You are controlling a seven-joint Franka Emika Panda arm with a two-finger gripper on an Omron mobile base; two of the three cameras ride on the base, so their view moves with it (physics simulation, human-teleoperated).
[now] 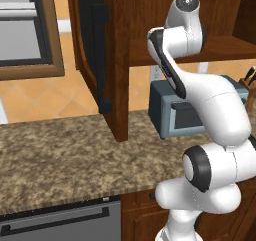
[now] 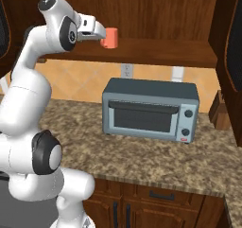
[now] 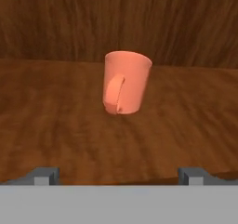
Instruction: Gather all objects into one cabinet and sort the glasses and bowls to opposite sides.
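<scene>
The salmon-pink cup [image 3: 126, 82] stands upright on the bottom board of the cabinet [image 2: 156, 49], its handle turned toward the hand. From the right base view it sits toward the left part of that board, above and to the left of the grey toaster oven [image 2: 150, 109]. That spot probably counts as one side of the shelf, where the glasses belong, though no bowl or other cup is visible to compare against.

The gripper [image 2: 100, 34] is level with the cup and just beside it, on the side facing the arm. Its fingers [image 3: 44, 175] are spread as wide as they go, one on each side of the cup's line, and nothing is between them. With the jaws wide and apart from the cup, the cup appears to rest on the board on its own weight.

Below the cup, the toaster oven sits on the speckled counter [image 2: 142, 161].
</scene>
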